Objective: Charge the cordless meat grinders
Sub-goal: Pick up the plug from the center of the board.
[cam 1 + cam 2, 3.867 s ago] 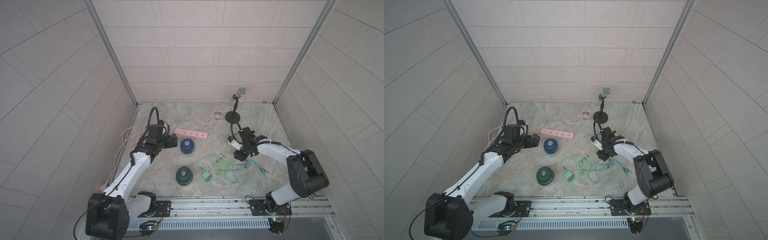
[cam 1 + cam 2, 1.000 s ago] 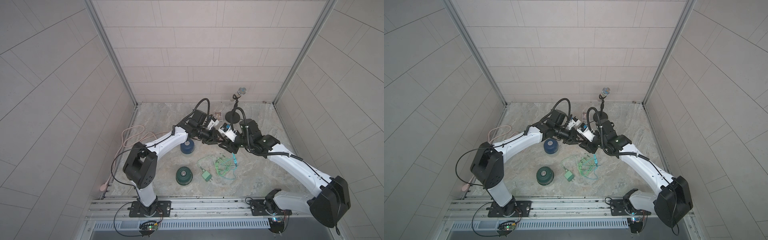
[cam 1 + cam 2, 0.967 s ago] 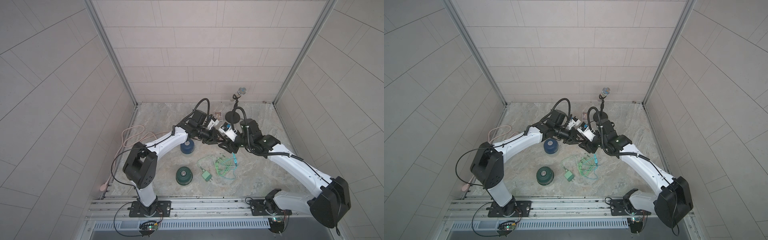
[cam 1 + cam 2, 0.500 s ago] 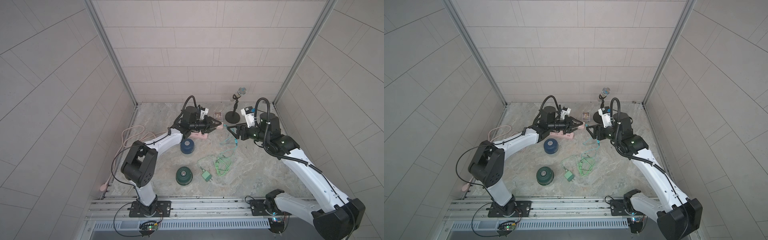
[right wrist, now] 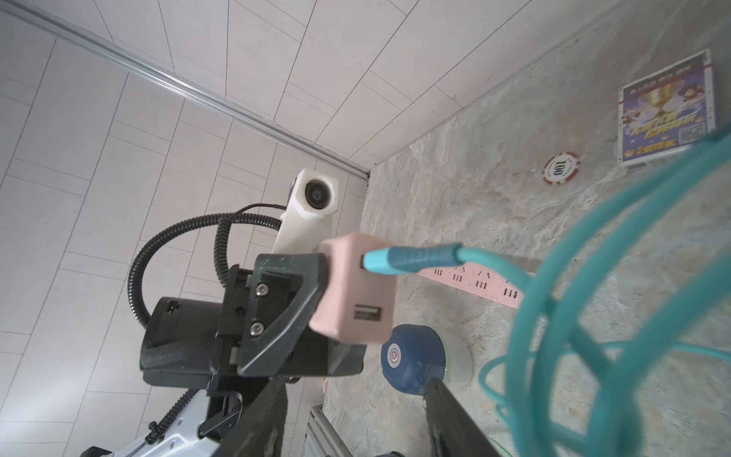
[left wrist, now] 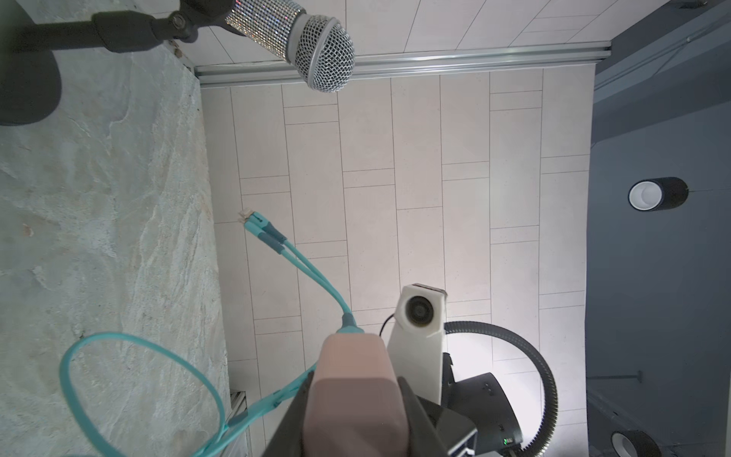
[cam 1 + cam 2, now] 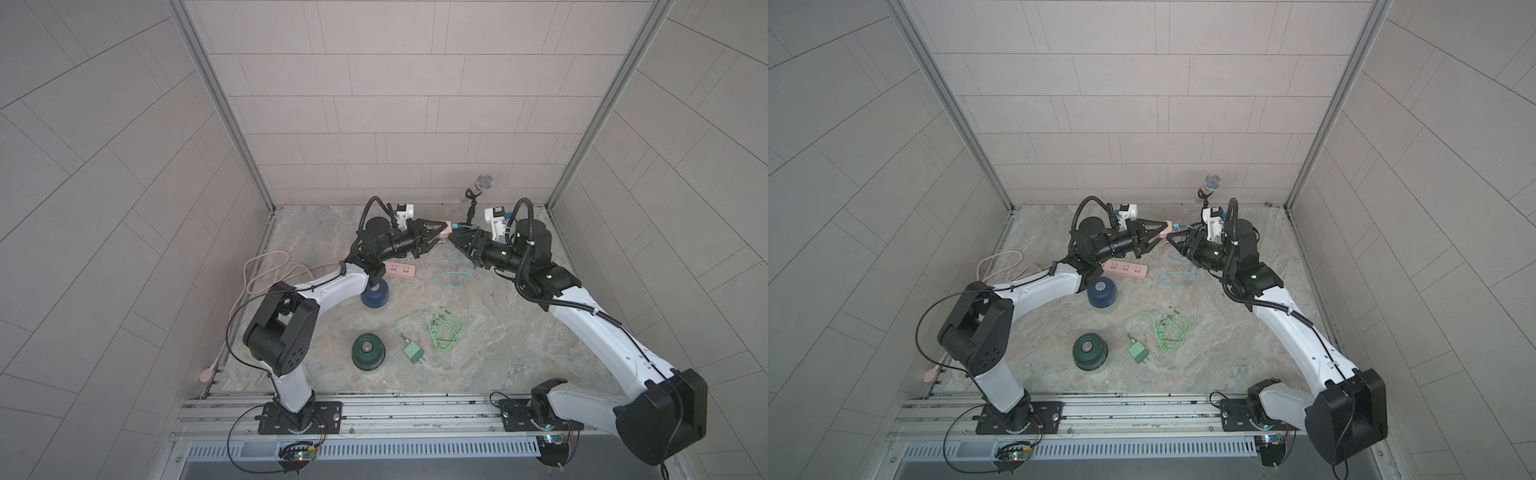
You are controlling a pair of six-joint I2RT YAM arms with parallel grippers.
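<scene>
1. the left gripper (image 7: pixel 436 231) is clamping the back end of the pink plug adapter (image 7: pixel 445 228). it is holding the adapter in the air over the back of the table (image 7: pixel 498 345), with the usb face pointing at the right gripper (image 7: pixel 459 241).
2. the teal cable (image 5: pixel 411 259) is sitting plugged into one usb port of the adapter, and a second port beside it is showing empty. the cable is hanging down in loops to the table, and its split free ends (image 6: pixel 261 231) are dangling loose.
3. the right gripper is facing the adapter from just beside it. its jaws are standing apart with nothing visible between them, while teal loops are crossing close to its wrist camera.
4. the dark blue grinder (image 7: pixel 375 296) is standing just beside the pink power strip (image 7: pixel 400 270), partly under the left forearm. the dark green grinder (image 7: pixel 368 351) is standing nearer the front, near the green adapter (image 7: pixel 413 353). no cable is reaching either grinder.
5. the step in hand is probably mating cable and adapter, and it is looking nearly finished.
6. to finish it well, the right gripper should be backing straight off along the plug's line, so that no loop is catching on its fingers.
7. the left gripper should be gripping firmly, since the cable's weight is pulling on the adapter. the adapter's prongs are hidden in the jaws, so it should be squaring them to the strip before pressing down.
</scene>
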